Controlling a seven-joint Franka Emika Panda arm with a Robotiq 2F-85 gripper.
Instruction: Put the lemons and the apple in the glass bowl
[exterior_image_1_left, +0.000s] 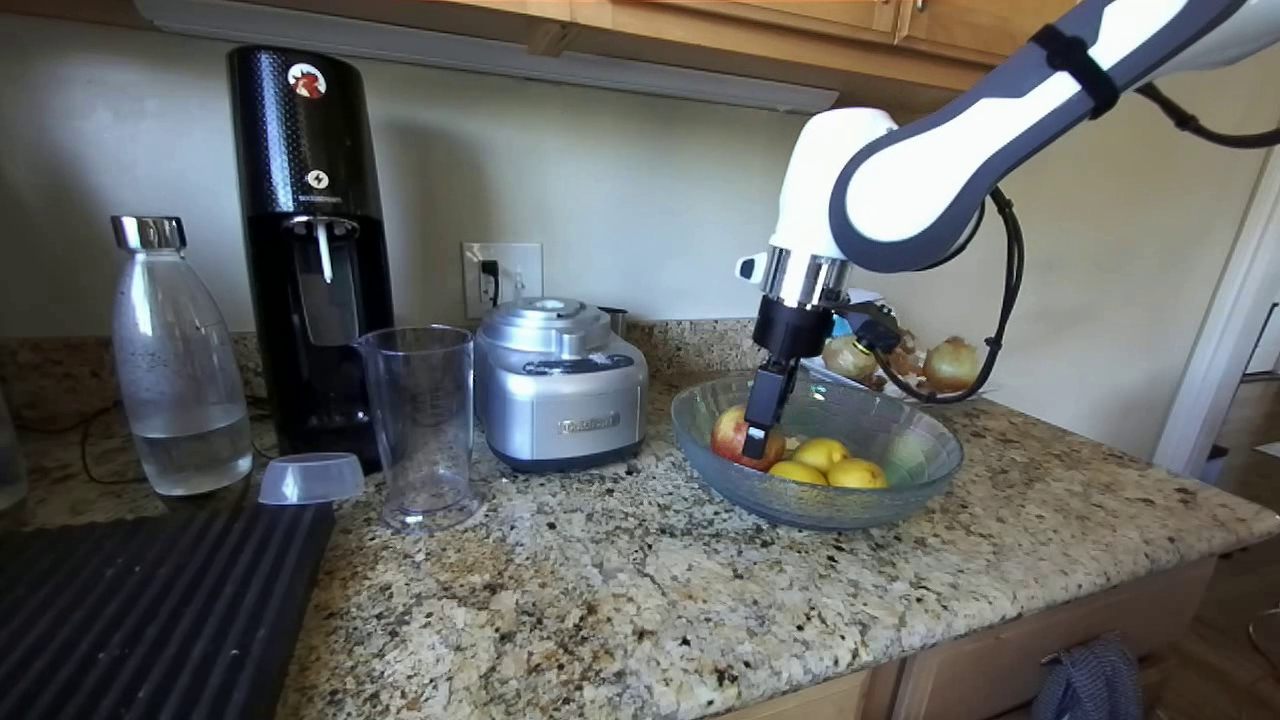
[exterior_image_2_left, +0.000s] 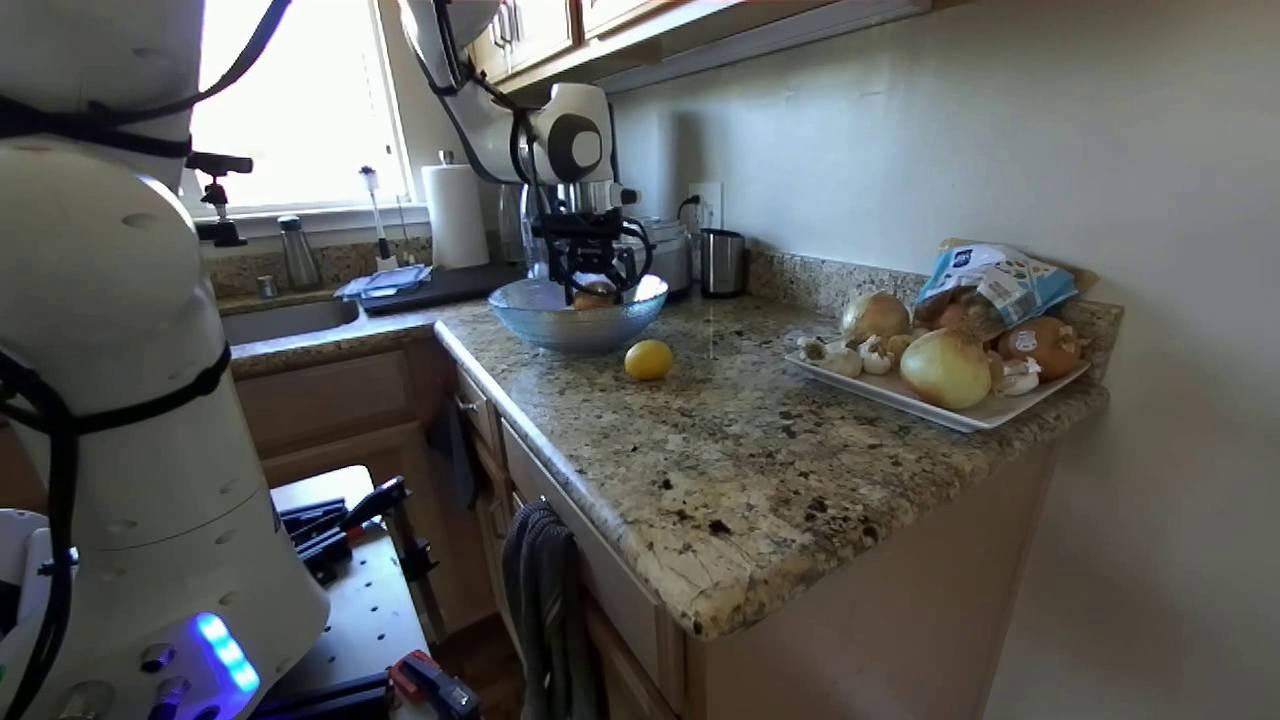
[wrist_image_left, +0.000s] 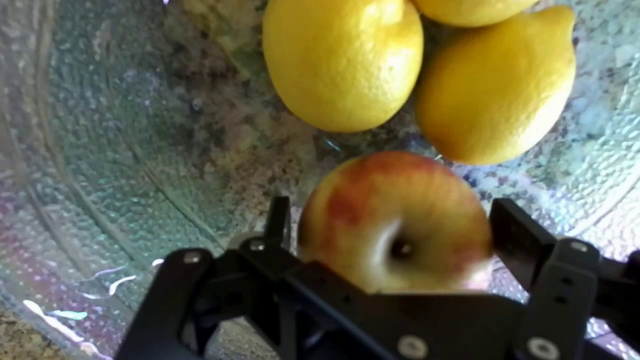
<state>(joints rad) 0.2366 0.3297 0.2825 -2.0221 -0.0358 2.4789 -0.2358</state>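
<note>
The black two-fingered pincer (wrist_image_left: 391, 220) was pointed downward, its tips set inside the wide, shallow bowl of clear grey-green glass (exterior_image_1_left: 820, 508). Its black fingers (wrist_image_left: 278, 220) were spread apart, and by them the round red-and-yellow apple (wrist_image_left: 395, 200) was flanked: in the wrist view a narrow gap was shown between the fruit and the finger at the view's left side, while at the opposite finger contact could be neither confirmed nor ruled out. The apple was contained in the bowl, directly between the fingertips, its dimpled end turned up toward the pincer. Three glossy, bright yellow, oval lemons (wrist_image_left: 342, 65) were also contained in the bowl, grouped just beyond the apple from the pincer; one of them was cut off by the upper edge of the wrist view. In an exterior view another bright yellow, oval lemon (exterior_image_2_left: 648, 360) was seen outside the bowl, placed on the speckled granite surface (exterior_image_2_left: 740, 480) below the pincer's level and nearer the camera.

Above the pincer the white and dark grey jointed arm (exterior_image_1_left: 925, 190) was extended. In an exterior view a rounded silver kitchen appliance (exterior_image_1_left: 560, 385) was seen to the left of the pincer, and farther left a tall, clear, cylindrical cup (exterior_image_1_left: 425, 430), a tall black dispenser (exterior_image_1_left: 305, 150) and a clear bottle (exterior_image_1_left: 180, 370) partly filled with liquid. In both exterior views round golden-brown onions (exterior_image_2_left: 945, 368) were seen to the right of the pincer, carried on a white rectangular plate (exterior_image_2_left: 985, 412).
</note>
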